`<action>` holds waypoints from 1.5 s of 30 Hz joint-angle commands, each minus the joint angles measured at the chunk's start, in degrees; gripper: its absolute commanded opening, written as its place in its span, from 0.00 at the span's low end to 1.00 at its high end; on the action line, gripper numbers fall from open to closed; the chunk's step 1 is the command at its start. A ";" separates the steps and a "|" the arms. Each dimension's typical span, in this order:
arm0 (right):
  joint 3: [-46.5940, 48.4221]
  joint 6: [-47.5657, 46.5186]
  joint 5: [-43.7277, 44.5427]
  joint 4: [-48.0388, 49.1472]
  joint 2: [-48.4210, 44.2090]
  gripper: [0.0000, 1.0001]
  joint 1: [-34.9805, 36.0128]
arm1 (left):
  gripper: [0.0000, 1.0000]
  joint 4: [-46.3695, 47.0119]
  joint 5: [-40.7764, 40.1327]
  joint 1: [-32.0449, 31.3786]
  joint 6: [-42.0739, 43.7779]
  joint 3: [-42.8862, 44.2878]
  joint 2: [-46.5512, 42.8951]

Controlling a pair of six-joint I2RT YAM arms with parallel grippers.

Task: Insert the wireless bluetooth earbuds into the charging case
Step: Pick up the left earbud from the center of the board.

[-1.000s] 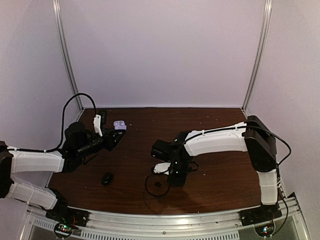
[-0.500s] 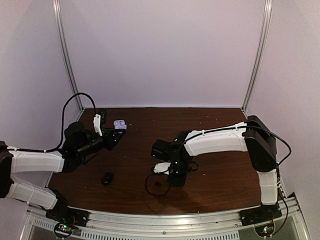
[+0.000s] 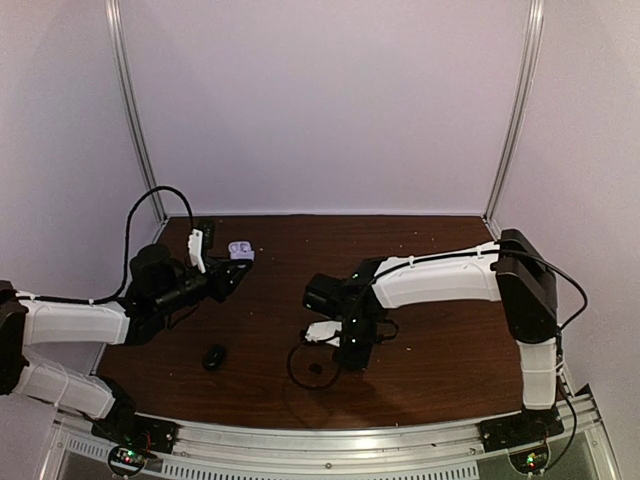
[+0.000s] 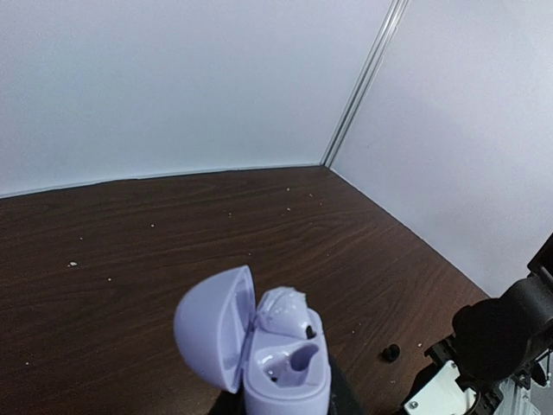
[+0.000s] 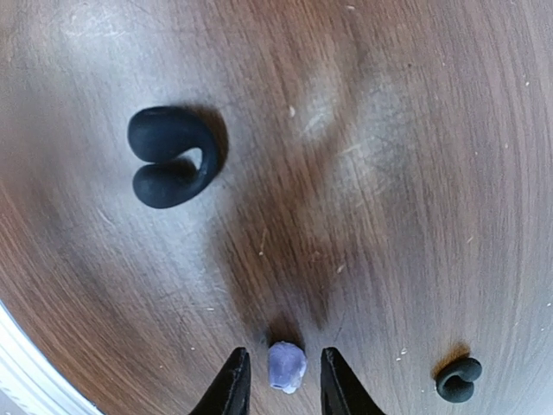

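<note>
left pincer (image 3: 230, 270) clamps the base of the open lavender charging case (image 4: 281, 359), which holds a seated earbud (image 4: 285, 313). right pincer (image 5: 284, 380) is spread, its jaws straddling a loose lavender earbud (image 5: 286, 366) on the table (image 5: 371, 173) without touching it; a black earbud (image 5: 168, 169) lies apart

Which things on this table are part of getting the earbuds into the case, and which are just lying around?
Job: lavender charging case, open, in the left gripper, with a seated bud; pale earbud inside the open right gripper.
Lying about: the larger black bud and smaller black bud; dark lump near the left arm, unidentifiable.
</note>
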 commanded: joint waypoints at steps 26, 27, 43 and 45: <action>-0.32 -0.04 -0.96 0.18 1.58 0.24 -0.75 | 0.00 3.37 0.60 0.37 0.64 0.94 0.30; -0.44 0.01 -0.83 0.24 1.60 0.24 -0.79 | 0.00 3.36 0.62 0.37 0.64 0.88 0.30; -1.04 0.19 -0.63 0.66 1.24 0.16 -0.83 | 0.00 3.11 0.36 0.37 1.05 0.76 -0.36; -0.24 0.18 -1.14 0.46 0.89 0.13 -0.83 | 0.00 3.19 0.64 0.41 1.35 0.76 -0.41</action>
